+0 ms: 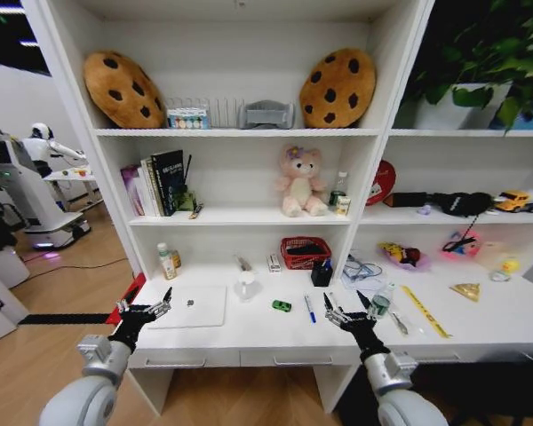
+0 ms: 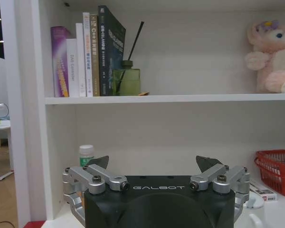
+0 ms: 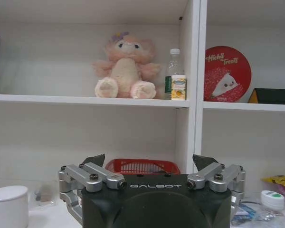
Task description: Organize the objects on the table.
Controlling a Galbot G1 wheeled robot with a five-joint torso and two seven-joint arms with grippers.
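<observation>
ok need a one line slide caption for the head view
Both open grippers, left and right, hover over the long white desk by a silver laptop and tiny green toy car.

Grey rounded arms, black Galbot-marked wrists, silver screwed linkages, dark jaws

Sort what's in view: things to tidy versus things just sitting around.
To tidy, on the table: laptop, green toy car, blue pen, yellow ruler.

Just sitting around: teddy bear, cookie cushions, books, red basket.
</observation>
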